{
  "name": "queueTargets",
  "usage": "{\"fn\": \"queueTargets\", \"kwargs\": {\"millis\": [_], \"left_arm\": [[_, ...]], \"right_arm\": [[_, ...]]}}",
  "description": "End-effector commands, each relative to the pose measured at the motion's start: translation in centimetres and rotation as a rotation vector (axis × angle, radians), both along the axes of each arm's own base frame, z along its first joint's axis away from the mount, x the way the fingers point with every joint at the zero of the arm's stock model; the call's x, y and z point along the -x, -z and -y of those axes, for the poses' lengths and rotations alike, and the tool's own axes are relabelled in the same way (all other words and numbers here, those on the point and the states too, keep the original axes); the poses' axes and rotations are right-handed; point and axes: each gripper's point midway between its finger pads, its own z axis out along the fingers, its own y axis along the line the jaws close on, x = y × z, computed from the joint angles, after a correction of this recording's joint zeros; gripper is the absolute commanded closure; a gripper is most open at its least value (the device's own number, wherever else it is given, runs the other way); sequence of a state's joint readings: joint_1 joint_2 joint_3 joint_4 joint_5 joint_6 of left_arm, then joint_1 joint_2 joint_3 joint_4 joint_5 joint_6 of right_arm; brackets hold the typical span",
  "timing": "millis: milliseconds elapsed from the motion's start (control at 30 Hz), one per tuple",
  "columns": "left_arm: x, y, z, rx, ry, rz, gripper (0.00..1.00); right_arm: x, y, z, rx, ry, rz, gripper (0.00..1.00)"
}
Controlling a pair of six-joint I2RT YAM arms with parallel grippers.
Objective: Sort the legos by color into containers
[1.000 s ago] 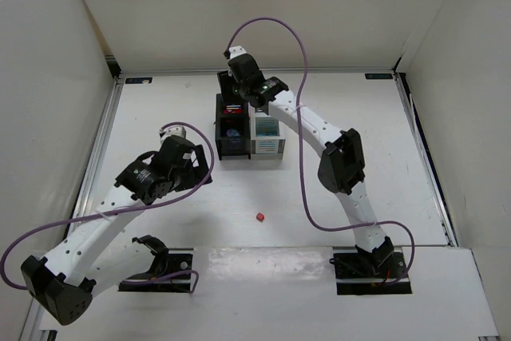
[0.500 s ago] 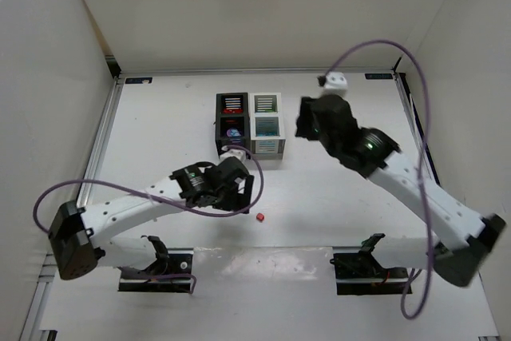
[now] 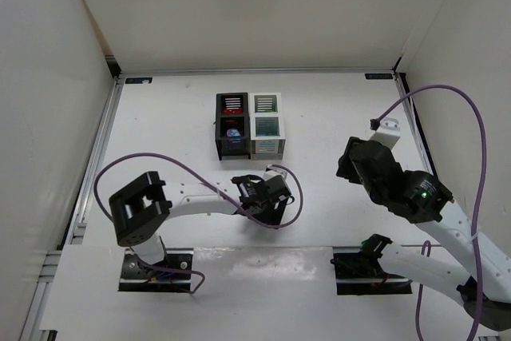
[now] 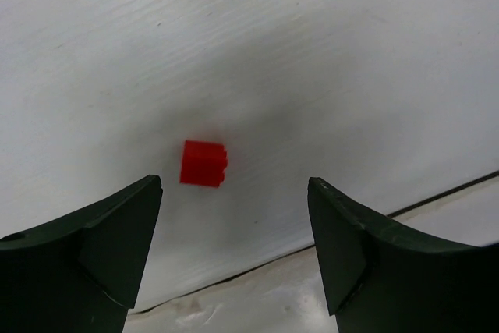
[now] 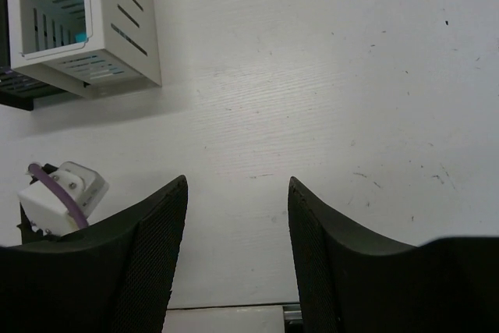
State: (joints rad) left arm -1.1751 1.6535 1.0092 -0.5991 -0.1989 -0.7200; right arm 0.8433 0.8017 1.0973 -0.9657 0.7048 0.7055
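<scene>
Hovering low over the white table (image 3: pixel 160 117), the left gripper (image 4: pixel 234 189) frames one red lego brick (image 4: pixel 203 164). In the left wrist view its two dark jaws stand wide apart, released, with the brick lying on the table between them, nearer the left jaw and touching neither. The brick sits near the table's near edge, well apart from the containers. In the overhead view the gripper itself hides it.

The black bin (image 3: pixel 231 126) and the white bin (image 3: pixel 266 124) stand side by side, touching, toward the far middle of the table. Red and blue pieces show inside the black bin's compartments, and teal shows inside the white one. How many pieces each holds is too small to tell.

The right gripper (image 5: pixel 236 193) hangs over bare table on the right, jaws apart and grasping nothing.

No other loose lego shows on the table, so the sorting looks almost finished. What seems left is to close on this red brick and carry it to the compartment holding red.
</scene>
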Motion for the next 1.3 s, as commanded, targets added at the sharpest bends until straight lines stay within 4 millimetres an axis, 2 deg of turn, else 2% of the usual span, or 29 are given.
{"fn": "queueTargets", "kwargs": {"millis": [0, 233, 433, 500, 633, 700, 767, 867, 1000, 1033, 1067, 1133, 1200, 1267], "left_arm": [[-0.8, -0.5, 1.7, 0.027, 0.005, 0.027, 0.15], [-1.0, 0.9, 1.0, -0.030, 0.006, 0.039, 0.23], [-1.3, 1.1, 0.4, -0.067, 0.020, 0.053, 0.43], [-1.1, 1.4, -0.1, -0.077, 0.017, 0.047, 0.45], [-1.1, 1.7, 0.1, -0.055, 0.020, 0.054, 0.49], [-1.1, 1.9, 0.1, -0.069, 0.029, 0.053, 0.58], [-1.6, 1.5, 0.5, -0.068, 0.026, 0.063, 0.63], [-1.5, 1.7, 0.5, -0.072, 0.032, 0.063, 0.66], [-1.7, 0.8, 0.3, -0.078, 0.024, 0.073, 0.69], [-1.7, 0.4, -0.2, -0.102, 0.023, 0.079, 0.69], [-2.2, -1.4, 0.2, -0.069, 0.024, 0.109, 0.69], [-3.2, -3.5, -0.4, -0.096, 0.029, 0.165, 0.69], [-5.3, -8.5, 0.5, -0.027, 0.006, 0.262, 0.69], [-7.5, -11.6, -1.5, -0.043, -0.045, 0.317, 0.68]], "right_arm": [[0.1, 0.8, 0.6, 0.016, 0.042, -0.019, 0.42], [0.1, 1.0, 0.8, 0.021, 0.048, -0.021, 0.42], [0.2, 1.2, 0.8, 0.006, 0.061, -0.021, 0.42], [0.2, 1.3, 0.9, 0.010, 0.064, -0.023, 0.42], [0.0, 1.4, 0.9, 0.009, 0.069, -0.025, 0.42], [0.0, 1.3, 0.8, 0.006, 0.066, -0.023, 0.42], [0.0, 1.3, 0.9, 0.009, 0.067, -0.022, 0.42], [0.1, 1.2, 0.9, 0.001, 0.070, -0.020, 0.42], [0.3, 1.0, 1.4, 0.003, 0.077, -0.018, 0.42], [0.3, 1.0, 1.4, 0.006, 0.079, -0.018, 0.42], [0.4, 0.6, 1.4, 0.004, 0.072, -0.009, 0.42], [0.1, 0.3, 1.8, 0.003, 0.089, 0.005, 0.42], [0.0, 0.1, 2.1, 0.011, 0.087, 0.012, 0.42], [-0.4, 0.0, 2.6, 0.011, 0.100, 0.018, 0.41]]}}
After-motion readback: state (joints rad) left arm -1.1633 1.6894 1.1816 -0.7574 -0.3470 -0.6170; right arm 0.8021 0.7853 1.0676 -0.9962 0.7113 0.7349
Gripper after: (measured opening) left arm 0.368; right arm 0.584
